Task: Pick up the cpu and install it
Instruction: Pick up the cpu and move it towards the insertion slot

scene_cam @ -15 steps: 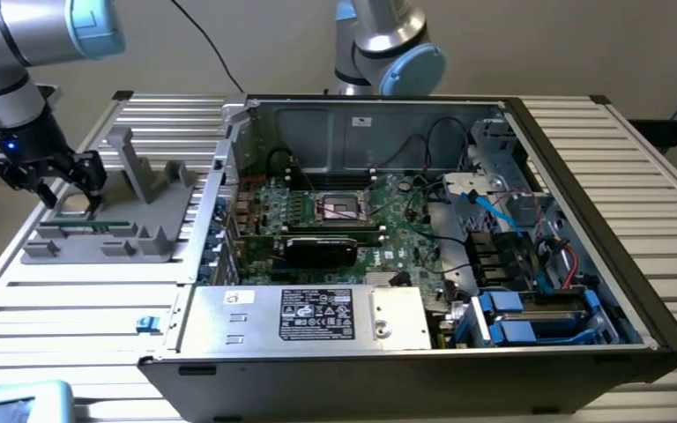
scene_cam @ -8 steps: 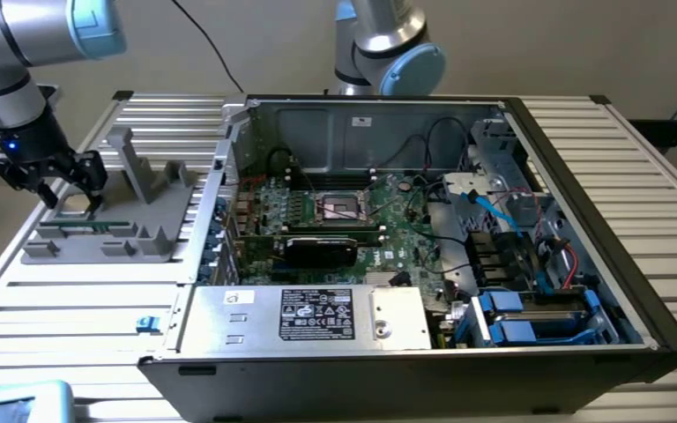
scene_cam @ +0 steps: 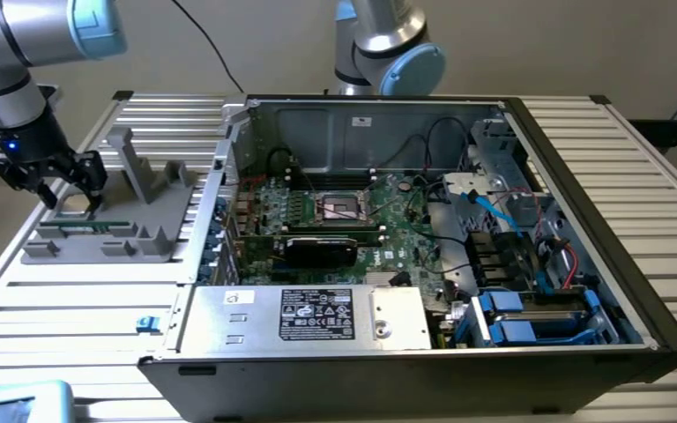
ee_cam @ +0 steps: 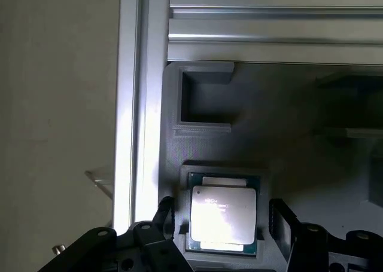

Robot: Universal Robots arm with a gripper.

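Squarely over cpu (ee_cam: 224, 213), spread pincer (ee_cam: 222, 218); markings illegible

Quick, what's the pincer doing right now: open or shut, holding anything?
Pincer: open, holding nothing; its fingers stand either side of the cpu, which lies in a grey tray.

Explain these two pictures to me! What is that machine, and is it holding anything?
It is a robot arm with a claw at its end. One picture comes from a camera off the arm; the other from a camera on its wrist. On the metal table sit an open computer case and a grey holder. In the holder lies the cpu, a small shiny square chip. The claw is open above the chip, so nothing is held.
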